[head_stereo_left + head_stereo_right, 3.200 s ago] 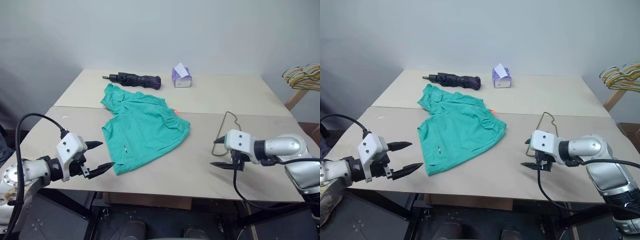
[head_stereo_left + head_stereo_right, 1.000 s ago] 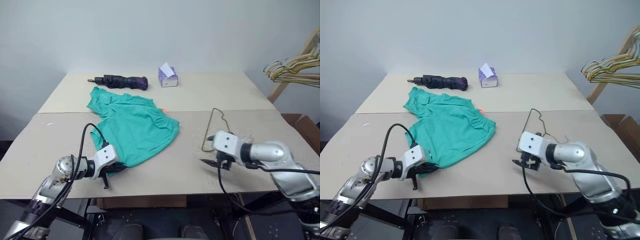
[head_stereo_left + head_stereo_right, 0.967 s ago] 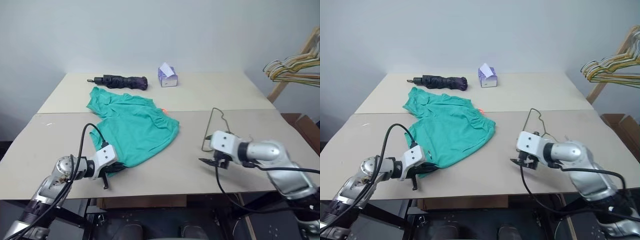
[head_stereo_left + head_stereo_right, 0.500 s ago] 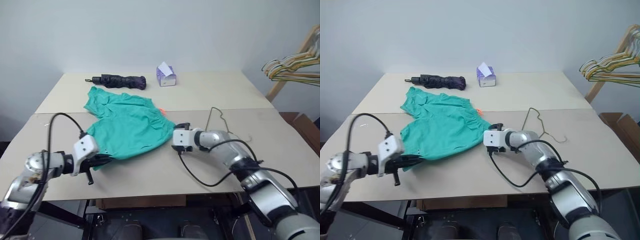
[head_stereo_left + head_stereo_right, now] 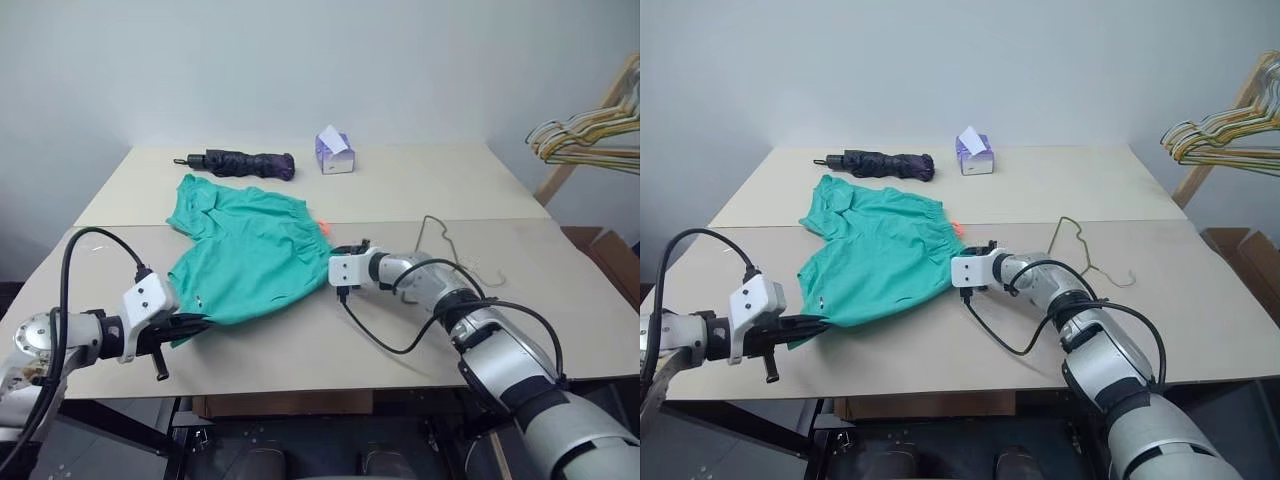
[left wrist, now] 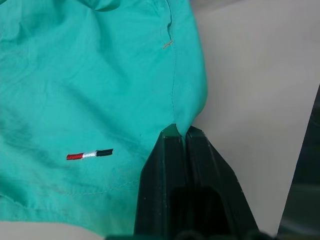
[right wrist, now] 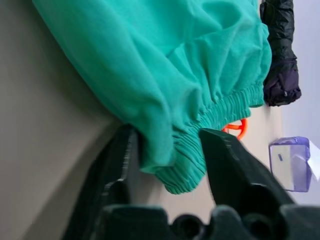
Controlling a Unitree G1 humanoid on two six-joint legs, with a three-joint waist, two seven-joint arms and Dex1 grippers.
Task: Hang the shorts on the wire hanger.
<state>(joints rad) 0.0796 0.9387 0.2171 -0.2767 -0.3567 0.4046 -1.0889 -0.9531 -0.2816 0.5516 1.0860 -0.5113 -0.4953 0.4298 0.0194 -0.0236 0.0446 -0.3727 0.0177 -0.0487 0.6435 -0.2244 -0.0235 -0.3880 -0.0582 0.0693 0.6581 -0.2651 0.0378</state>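
- I can read no words, brands or numbers anywhere.
- The only mark I see is a small red, white and black stripe on the shorts point(image 6: 90, 154), near the hem; it carries no lettering.

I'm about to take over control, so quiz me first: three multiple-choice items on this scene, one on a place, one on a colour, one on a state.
1. Where does the wire hanger lie?
A. on the table, on the robot's right of the shorts
B. on the rack
C. under the umbrella

2. What colour are the shorts?
A. purple
B. teal-green
C. yellow

3. How is the left gripper now?
A. open above the table
B. shut on the shorts' hem
C. shut on the hanger

Answers:
1 A, it rests on the table beyond the right gripper.
2 B, the cloth is teal-green in both head views.
3 B, its fingers pinch the hem in the left wrist view.
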